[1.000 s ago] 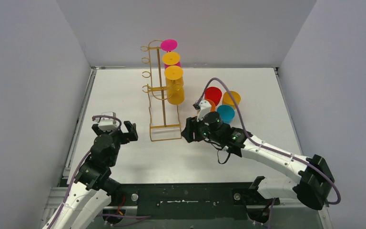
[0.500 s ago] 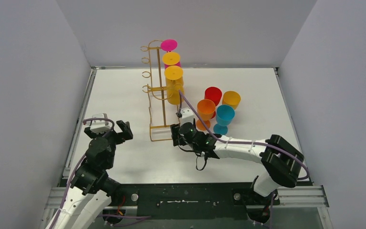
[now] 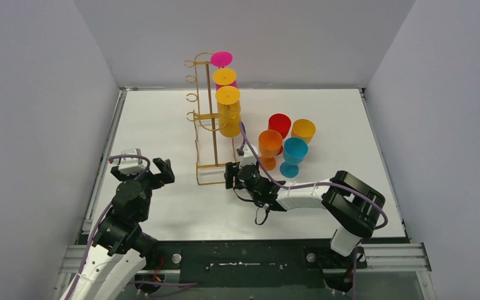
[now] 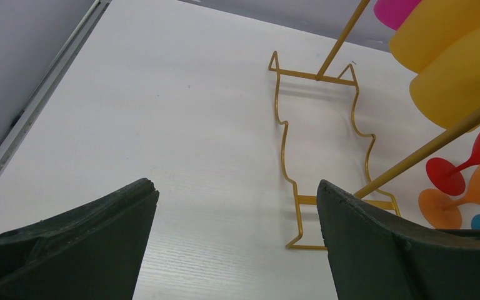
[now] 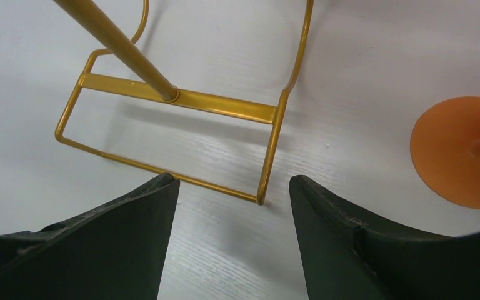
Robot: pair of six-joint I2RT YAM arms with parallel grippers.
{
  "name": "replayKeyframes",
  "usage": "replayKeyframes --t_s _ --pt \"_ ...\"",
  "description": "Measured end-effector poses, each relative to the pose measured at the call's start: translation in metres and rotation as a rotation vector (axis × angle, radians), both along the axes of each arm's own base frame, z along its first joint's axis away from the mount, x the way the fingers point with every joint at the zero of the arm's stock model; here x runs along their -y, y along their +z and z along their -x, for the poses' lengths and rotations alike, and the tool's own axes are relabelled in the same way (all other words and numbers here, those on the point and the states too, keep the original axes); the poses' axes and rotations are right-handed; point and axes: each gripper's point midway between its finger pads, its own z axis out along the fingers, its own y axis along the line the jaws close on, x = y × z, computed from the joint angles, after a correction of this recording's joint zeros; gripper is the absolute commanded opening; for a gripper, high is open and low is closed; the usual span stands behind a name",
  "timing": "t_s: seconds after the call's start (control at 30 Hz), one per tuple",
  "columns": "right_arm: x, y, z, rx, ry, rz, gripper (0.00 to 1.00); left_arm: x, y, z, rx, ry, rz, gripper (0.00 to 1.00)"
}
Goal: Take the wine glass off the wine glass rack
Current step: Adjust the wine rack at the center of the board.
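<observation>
The gold wine glass rack (image 3: 215, 134) stands mid-table. A magenta wine glass (image 3: 222, 59) and two yellow ones (image 3: 228, 95) hang upside down from its right-hand hooks. My right gripper (image 3: 231, 175) sits low at the near right corner of the rack's base (image 5: 187, 99). It is open, with bare table between its fingers (image 5: 137, 231) and the corner wire just ahead. My left gripper (image 3: 150, 170) hovers left of the rack, wide open and empty. Its wrist view shows the base loop (image 4: 284, 134) and the hanging yellow glasses (image 4: 462, 75).
Several glasses stand upright right of the rack: red (image 3: 279, 123), yellow-orange (image 3: 303, 130), orange (image 3: 270, 142) and blue (image 3: 295, 150). The orange glass's foot (image 5: 459, 150) lies close to the right of my right gripper. Grey walls enclose the table on three sides.
My right arm has come down beside the rack's near right base corner, and its jaws have widened. The left arm drew back slightly.
</observation>
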Motion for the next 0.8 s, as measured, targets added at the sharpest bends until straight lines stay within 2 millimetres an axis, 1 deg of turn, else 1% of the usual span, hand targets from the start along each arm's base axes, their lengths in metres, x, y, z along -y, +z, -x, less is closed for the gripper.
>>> replayKeyframes --t_s 0.17,0.33,0.5,0.67,0.8 --pt "-0.006 -0.007 -0.008 0.011 0.002 -0.023 0.66 0.000 0.000 0.000 0.000 -0.002 0.000 0.97" --pt "-0.012 -0.022 -0.004 -0.011 0.036 -0.015 0.66 0.000 0.000 0.000 -0.001 -0.003 -0.005 0.97" --pt "-0.026 -0.018 0.004 -0.003 0.097 -0.035 0.66 -0.001 0.000 0.000 -0.001 0.002 -0.007 0.97" --pt "-0.048 -0.018 0.012 0.009 0.147 -0.058 0.67 -0.009 0.002 0.002 0.008 0.039 -0.005 0.97" --pt "-0.082 -0.020 0.014 0.022 0.185 -0.082 0.67 -0.020 0.009 0.007 0.041 0.089 0.016 0.97"
